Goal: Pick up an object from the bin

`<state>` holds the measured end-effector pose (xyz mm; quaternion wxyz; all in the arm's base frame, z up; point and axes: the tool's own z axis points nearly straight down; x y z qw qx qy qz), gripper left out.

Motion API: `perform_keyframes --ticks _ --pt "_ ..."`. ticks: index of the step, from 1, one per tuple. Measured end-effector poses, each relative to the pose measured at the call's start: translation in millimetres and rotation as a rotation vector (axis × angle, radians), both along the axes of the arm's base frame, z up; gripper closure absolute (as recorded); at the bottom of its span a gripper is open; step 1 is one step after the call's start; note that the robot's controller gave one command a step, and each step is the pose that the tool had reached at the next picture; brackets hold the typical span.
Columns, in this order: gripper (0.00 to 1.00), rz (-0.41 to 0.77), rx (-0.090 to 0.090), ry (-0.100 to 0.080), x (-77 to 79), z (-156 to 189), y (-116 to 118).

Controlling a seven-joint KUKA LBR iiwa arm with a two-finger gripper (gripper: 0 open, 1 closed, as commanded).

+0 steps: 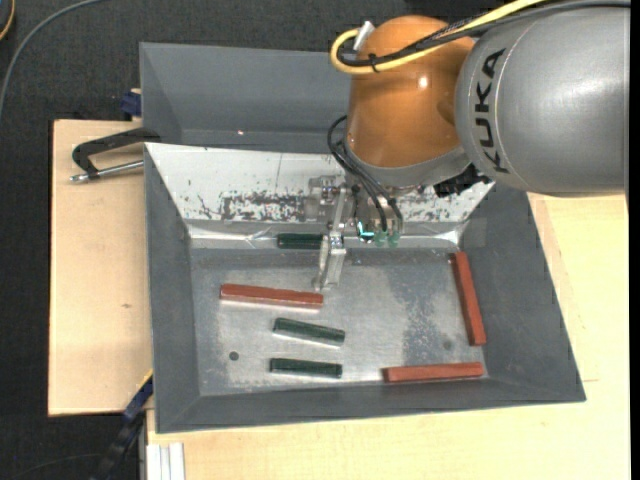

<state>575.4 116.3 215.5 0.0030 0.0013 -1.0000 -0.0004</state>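
Note:
My gripper (329, 271) hangs below the orange wrist cover, near the back middle of the bin floor. Its tip is just above the right end of a long red bar (270, 296) that lies flat, pointing left. A short dark green bar (298, 240) lies against the foot of the back wall, just left of the gripper. Another dark green bar (309, 332) lies a little in front of the red bar. I see nothing held in the gripper.
A third dark green bar (305, 368) lies near the front wall. One red bar (468, 298) lies along the right wall and another (433, 372) along the front right. The arm reaches in from the upper right.

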Motion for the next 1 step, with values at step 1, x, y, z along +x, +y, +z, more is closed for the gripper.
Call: perform_keyframes --ticks 1 --pt "0.0 0.068 0.0 0.002 -31.1 -149.6 22.0"
